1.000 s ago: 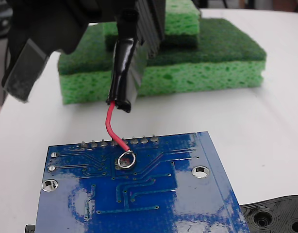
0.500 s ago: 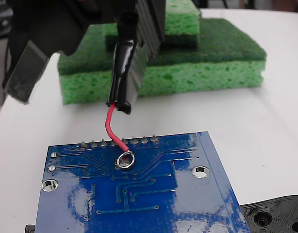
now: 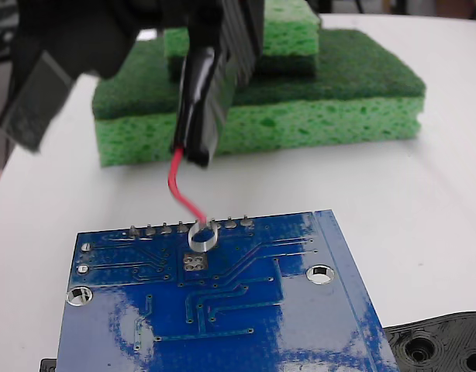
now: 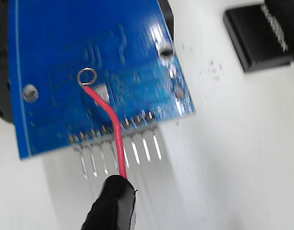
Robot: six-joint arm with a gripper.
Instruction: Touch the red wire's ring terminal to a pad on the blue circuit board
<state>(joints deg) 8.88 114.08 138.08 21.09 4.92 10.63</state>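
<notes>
The blue circuit board (image 3: 222, 310) lies at the front of the fixed view. Its small square pad (image 3: 194, 262) is uncovered. The red wire (image 3: 181, 194) curves down from a black sleeve (image 3: 195, 108) fixed along one finger of my gripper (image 3: 114, 143), whose fingers stand wide apart. The ring terminal (image 3: 201, 236) hovers just above and behind the pad, near the row of solder pins, and looks blurred. In the wrist view the ring terminal (image 4: 86, 76) shows over the blue circuit board (image 4: 65, 38), beside the pale pad (image 4: 103, 92), at the end of the red wire (image 4: 111, 120).
Stacked green sponges (image 3: 315, 101) sit behind the board on the white table (image 3: 424, 201). A black plastic part with holes (image 3: 447, 345) lies at the front right. In the wrist view a black block (image 4: 259, 33) lies to the right of the board.
The gripper has risen and shifted slightly. The ring has lifted off the pad, where it rested in both earlier frames, and now sits higher, toward the pin row.
</notes>
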